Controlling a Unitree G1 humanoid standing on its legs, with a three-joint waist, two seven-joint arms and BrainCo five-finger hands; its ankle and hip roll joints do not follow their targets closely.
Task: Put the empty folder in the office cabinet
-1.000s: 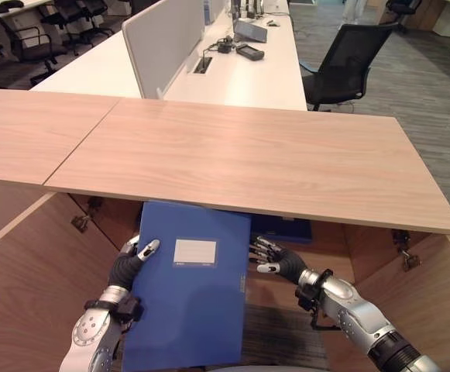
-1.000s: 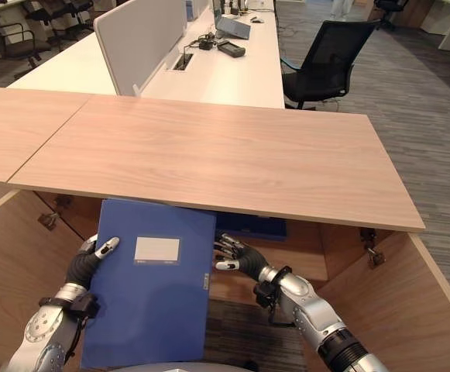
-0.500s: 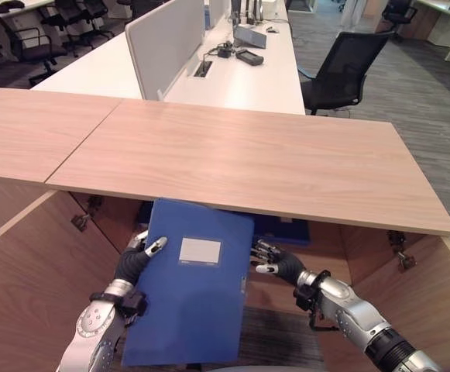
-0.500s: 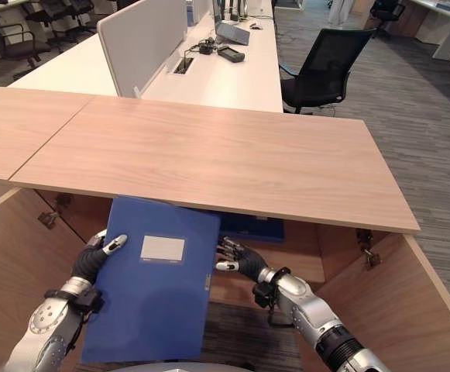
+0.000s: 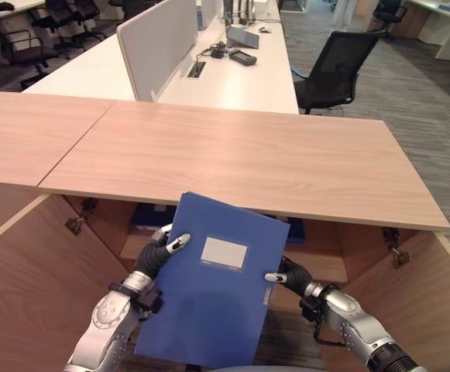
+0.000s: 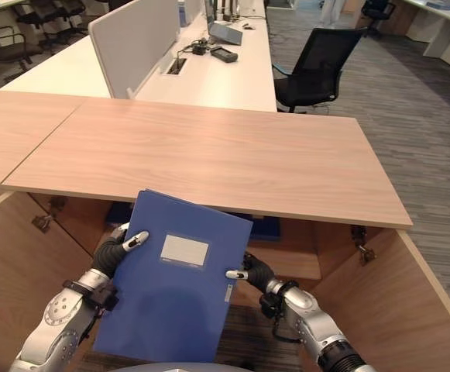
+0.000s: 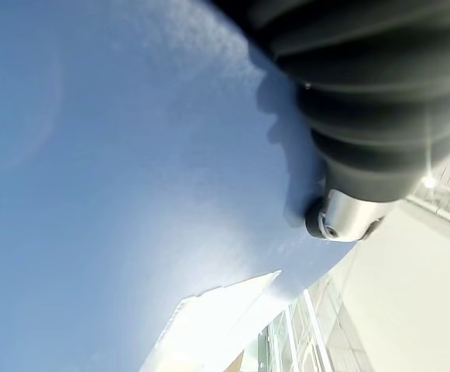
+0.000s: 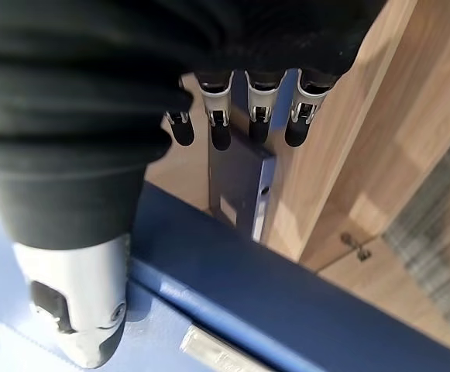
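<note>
Left hand [image 5: 161,252] thumb curled forward, right hand [image 5: 286,275] fingers hidden

Even overhead office light fell on the cabinet top [image 5: 232,163] — its interior stayed shadowed, and glare whitened the left wrist view.

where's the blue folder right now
In the left eye view the blue folder is held low and central between the left hand and right hand, before the open cabinet, its top corner overlapping the wooden top's front edge.
</note>
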